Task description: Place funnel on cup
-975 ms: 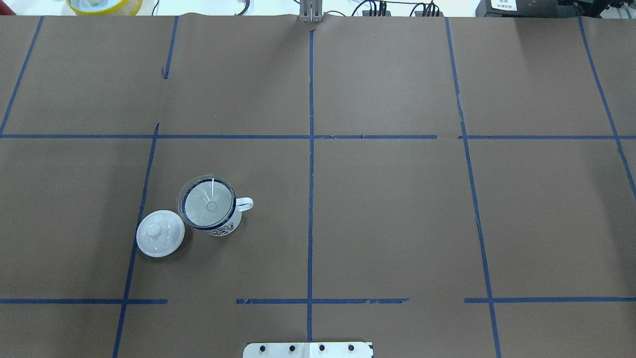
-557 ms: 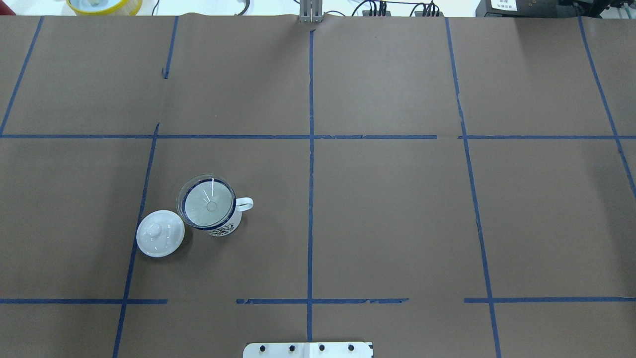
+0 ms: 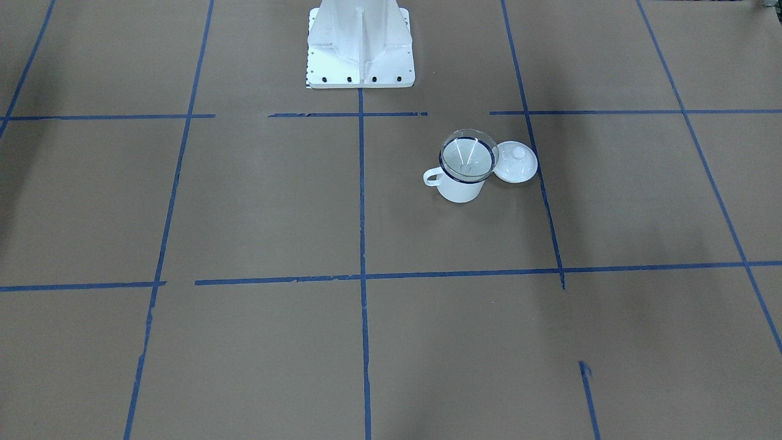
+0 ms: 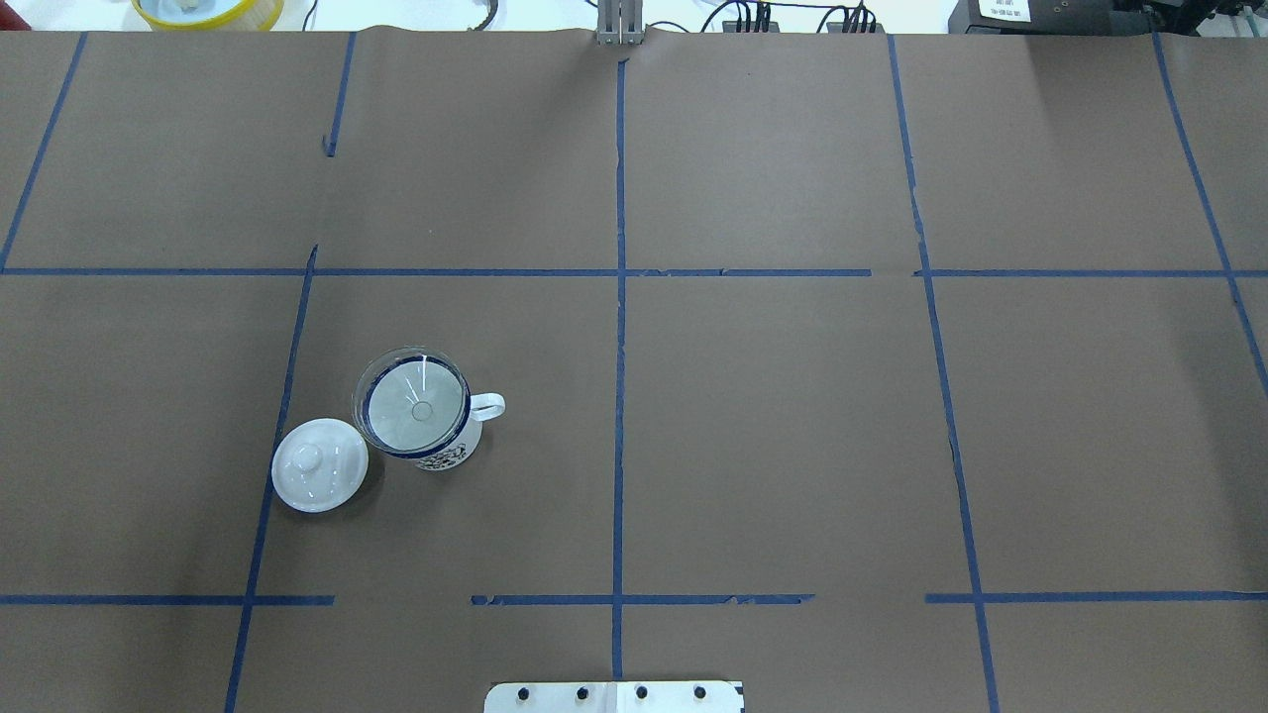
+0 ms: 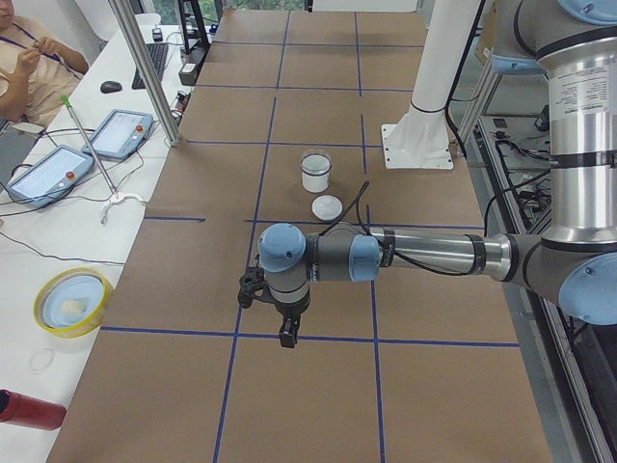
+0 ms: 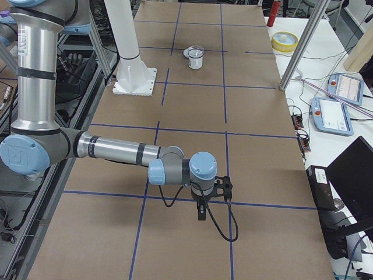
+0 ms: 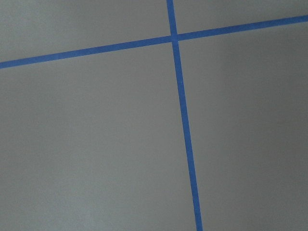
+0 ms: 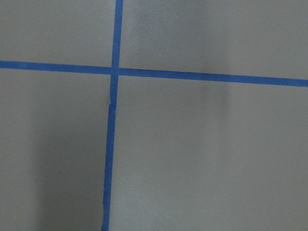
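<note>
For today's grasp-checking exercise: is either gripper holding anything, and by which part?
Nothing appears held. The clear funnel sits in the white blue-rimmed enamel mug, and the left gripper and right gripper hang far from it.

We see the funnel [image 4: 416, 401] seated on the cup [image 4: 448, 458], spout inside it, cup handle [image 4: 490, 404] at 3 o'clock in the overhead view. The lid [image 4: 319, 464] lies on the table [image 4: 792, 416] just beside the cup at 8 o'clock. The cup stands at 10 o'clock from the base plate [image 4: 614, 696].
</note>
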